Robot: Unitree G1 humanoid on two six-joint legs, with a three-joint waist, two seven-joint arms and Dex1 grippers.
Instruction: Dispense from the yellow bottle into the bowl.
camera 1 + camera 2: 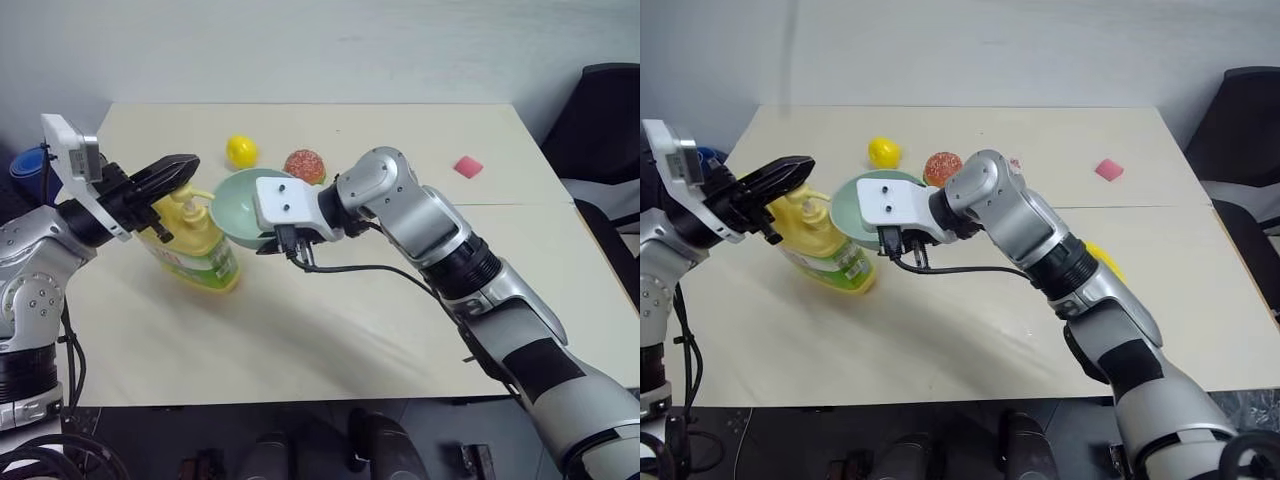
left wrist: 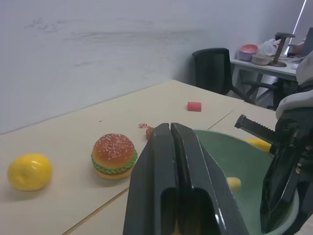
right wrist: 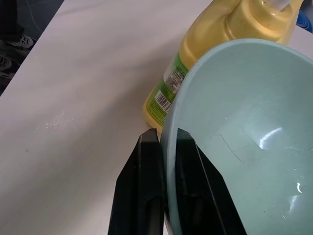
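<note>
The yellow bottle (image 1: 195, 250) stands on the table's left side, its pump top just under my left gripper (image 1: 180, 170). That gripper is shut with nothing between its fingers (image 2: 168, 147) and points over the pump toward the bowl. The pale green bowl (image 1: 235, 205) is held tilted beside the pump, its opening facing the bottle. My right gripper (image 3: 166, 134) is shut on the bowl's (image 3: 244, 122) near rim, one finger inside and one outside. In the right wrist view the yellow bottle (image 3: 215, 44) shows just behind the bowl.
A lemon (image 1: 240, 151) and a toy burger (image 1: 305, 165) lie behind the bowl. Farther right on the table (image 1: 400, 340) sits a small pink block (image 1: 468, 166). A yellow banana (image 1: 1102, 258) peeks out behind my right forearm. A black chair (image 1: 600, 110) stands at the right.
</note>
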